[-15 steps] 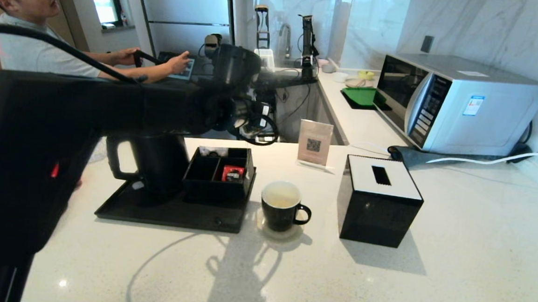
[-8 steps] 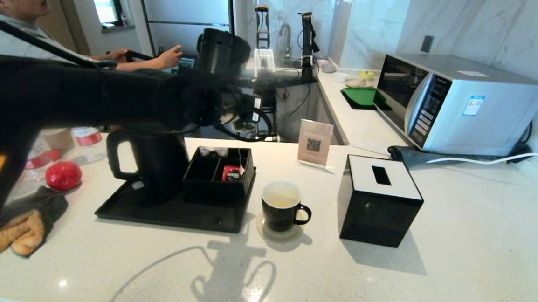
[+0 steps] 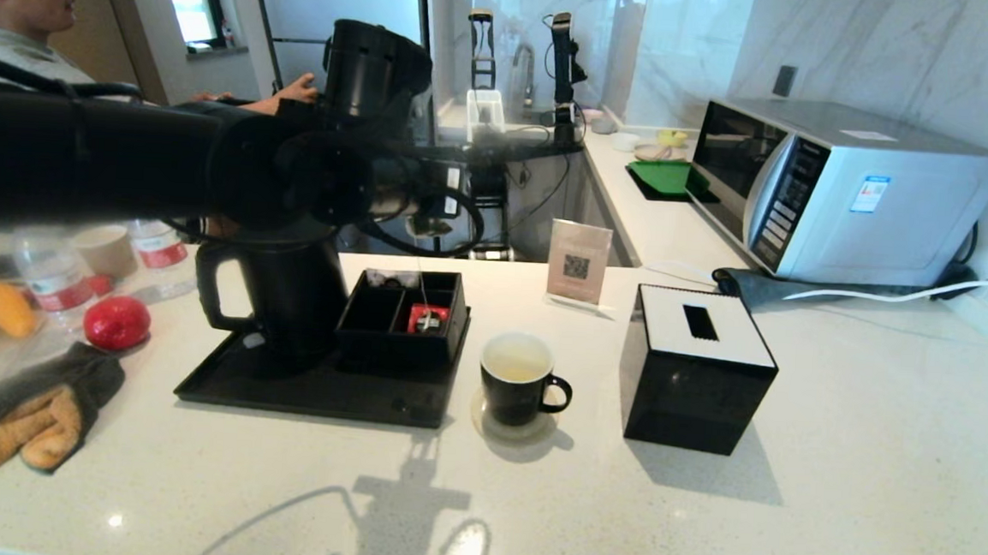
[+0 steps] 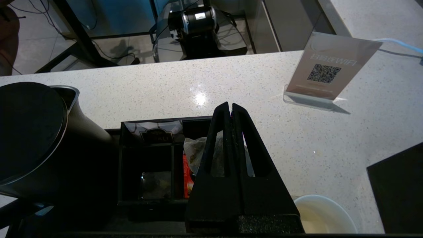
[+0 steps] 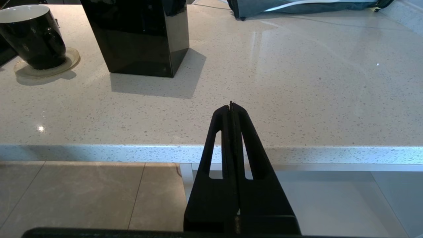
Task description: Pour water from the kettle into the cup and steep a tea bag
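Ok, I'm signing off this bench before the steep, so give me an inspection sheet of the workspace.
Surface: white speckled counter, no spills seen.
Job's things: kettle on black tray; cup on coaster, pale liquid inside; tea bag held over the organiser, its string hanging below.
Clutter: tissue box, QR sign, bottles, mitt, red fruit.
Grippers: left gripper shut on the tea bag; right gripper shut, parked off the counter's near edge.
Cables: white cable beside microwave.
Surroundings: person seated behind.
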